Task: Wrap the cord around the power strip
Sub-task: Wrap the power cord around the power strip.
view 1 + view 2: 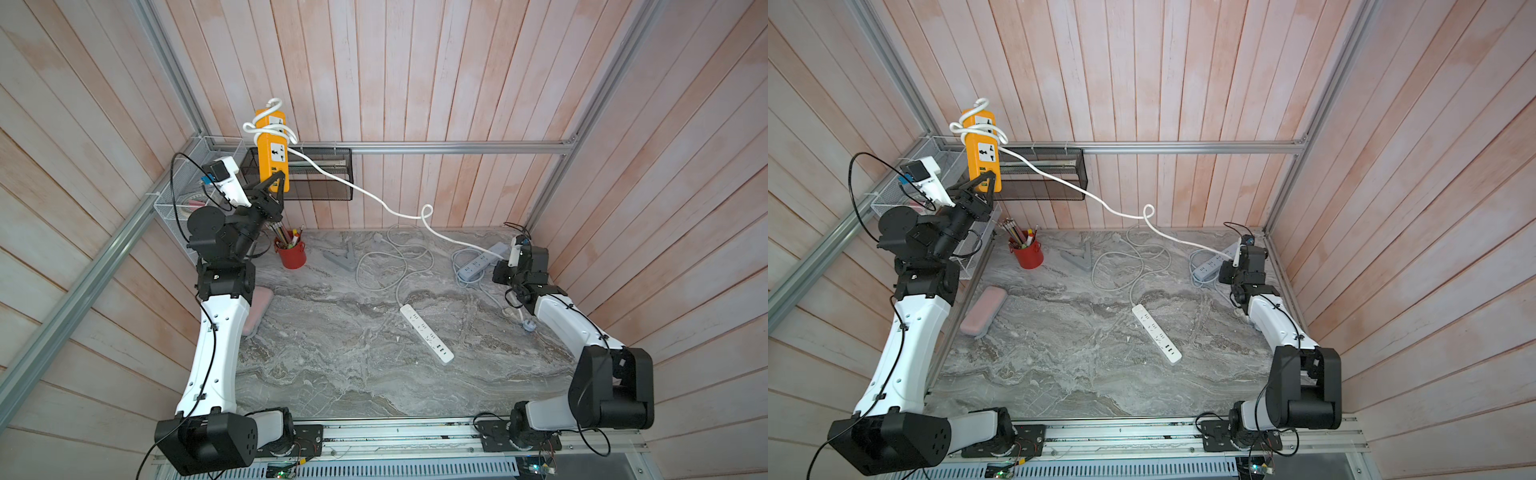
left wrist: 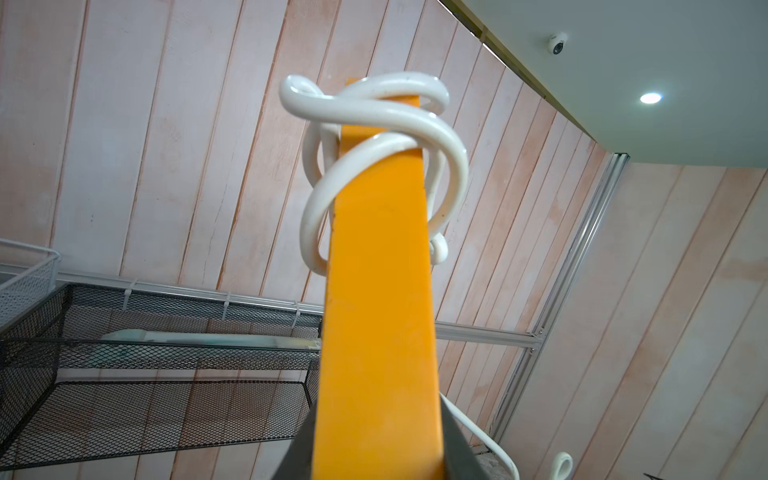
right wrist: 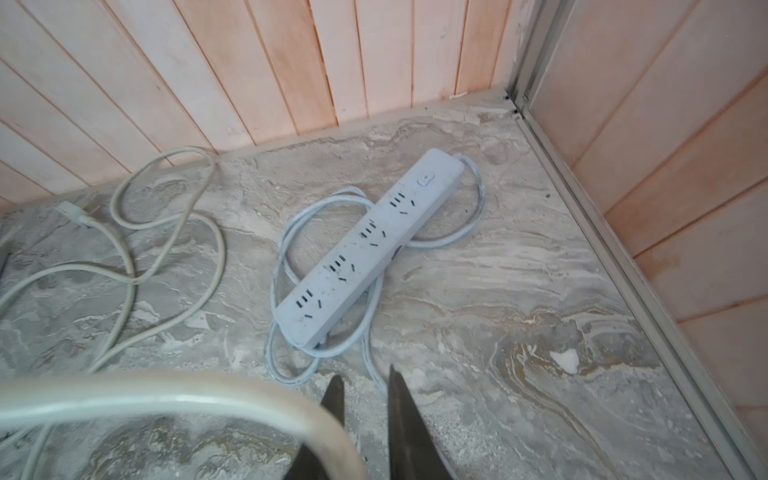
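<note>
I hold the orange power strip (image 1: 272,153) (image 1: 982,160) (image 2: 380,311) upright, high at the back left, in front of the wall. My left gripper (image 1: 276,183) (image 1: 984,180) (image 2: 380,440) is shut on its lower end, one finger on each side. The white cord (image 1: 374,199) (image 1: 1100,201) (image 2: 390,112) loops loosely around the strip's top. It then hangs through the air, with a small curl, down to my right gripper (image 1: 505,266) (image 1: 1231,268) (image 3: 363,378) at the far right. There the cord (image 3: 166,395) crosses one finger near the base. The jaws stand almost together with bare tips.
A white power strip (image 1: 426,332) with a loose cord (image 1: 395,266) lies mid-table. A pale blue strip (image 3: 370,249) lies on its coiled cord just ahead of my right gripper. At the back left are a red pencil cup (image 1: 291,253), black mesh shelf (image 1: 320,174) and wire basket (image 1: 187,199). A pink case (image 1: 257,307) lies by the left arm.
</note>
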`<state>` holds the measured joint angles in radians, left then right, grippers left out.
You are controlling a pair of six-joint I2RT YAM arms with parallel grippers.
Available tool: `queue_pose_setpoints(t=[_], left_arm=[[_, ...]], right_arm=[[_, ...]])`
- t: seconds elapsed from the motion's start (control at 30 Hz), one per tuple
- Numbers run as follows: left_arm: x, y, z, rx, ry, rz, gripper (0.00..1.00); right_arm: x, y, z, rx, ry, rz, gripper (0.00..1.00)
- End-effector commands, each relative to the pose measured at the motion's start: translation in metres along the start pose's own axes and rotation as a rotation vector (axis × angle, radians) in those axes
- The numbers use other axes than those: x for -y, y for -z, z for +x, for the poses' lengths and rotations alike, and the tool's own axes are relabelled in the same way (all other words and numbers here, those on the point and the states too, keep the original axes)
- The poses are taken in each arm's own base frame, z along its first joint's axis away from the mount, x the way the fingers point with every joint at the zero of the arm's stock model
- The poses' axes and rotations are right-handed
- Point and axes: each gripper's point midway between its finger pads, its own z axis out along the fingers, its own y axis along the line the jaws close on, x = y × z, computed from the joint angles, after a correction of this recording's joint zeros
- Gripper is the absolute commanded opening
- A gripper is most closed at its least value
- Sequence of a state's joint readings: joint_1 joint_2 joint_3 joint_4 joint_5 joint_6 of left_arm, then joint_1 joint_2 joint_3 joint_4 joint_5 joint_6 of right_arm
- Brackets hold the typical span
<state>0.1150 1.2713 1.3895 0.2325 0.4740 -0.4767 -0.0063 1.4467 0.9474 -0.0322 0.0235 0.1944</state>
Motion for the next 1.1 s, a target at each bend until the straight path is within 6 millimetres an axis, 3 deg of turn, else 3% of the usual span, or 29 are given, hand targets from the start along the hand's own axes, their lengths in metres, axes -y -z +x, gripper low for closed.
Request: queue_pose_setpoints(t=[0.0, 0.07, 0.2, 0.3, 0.33, 0.4, 0.43, 0.5, 0.6, 0.7, 0.83, 0.9, 0.97, 1.07], left_arm=[[0.01, 0.007, -0.038, 0.135, -0.05, -0.001, 0.0], [0.017, 0.002, -0.031, 0.115, -0.054, 0.024, 0.0], [0.021, -0.004, -0.029, 0.1, -0.11, 0.003, 0.0], [0.016, -0.003, -0.036, 0.102, -0.152, -0.032, 0.0], [0.014, -0.004, -0.038, 0.097, -0.16, -0.042, 0.0], [0.011, -0.009, -0.034, 0.076, -0.157, -0.038, 0.0], [0.015, -0.014, -0.028, 0.047, -0.146, -0.007, 0.0], [0.027, -0.023, -0.01, -0.017, -0.119, 0.067, 0.0], [0.059, -0.035, 0.023, -0.102, -0.086, 0.199, 0.0], [0.099, -0.045, 0.045, -0.142, -0.083, 0.308, 0.0], [0.135, -0.05, 0.058, -0.166, -0.078, 0.392, 0.0], [0.142, -0.051, 0.061, -0.167, -0.062, 0.409, 0.0], [0.147, -0.051, 0.064, -0.174, -0.05, 0.419, 0.0], [0.156, -0.05, 0.065, -0.176, -0.041, 0.438, 0.0]], right_arm=[[0.016, -0.007, 0.012, -0.056, -0.027, 0.079, 0.22], [0.016, -0.015, 0.019, -0.093, 0.006, 0.085, 0.22], [0.042, -0.029, 0.044, -0.174, 0.036, 0.205, 0.23], [0.043, -0.028, 0.041, -0.143, -0.011, 0.193, 0.22], [0.041, -0.027, 0.036, -0.119, -0.019, 0.176, 0.25], [0.033, -0.026, 0.026, -0.095, -0.025, 0.143, 0.47], [0.023, -0.026, 0.021, -0.097, 0.001, 0.114, 0.57], [0.003, -0.02, 0.01, -0.078, 0.064, 0.091, 0.67], [-0.028, -0.01, -0.003, -0.036, 0.133, 0.069, 0.76], [-0.049, 0.001, -0.018, 0.006, 0.272, 0.205, 0.84], [-0.102, 0.013, -0.037, 0.1, 0.348, 0.177, 0.87], [-0.14, 0.016, -0.042, 0.148, 0.362, 0.055, 0.87], [-0.164, 0.015, -0.045, 0.159, 0.366, -0.026, 0.88], [-0.212, 0.018, -0.037, 0.183, 0.386, -0.258, 0.88]])
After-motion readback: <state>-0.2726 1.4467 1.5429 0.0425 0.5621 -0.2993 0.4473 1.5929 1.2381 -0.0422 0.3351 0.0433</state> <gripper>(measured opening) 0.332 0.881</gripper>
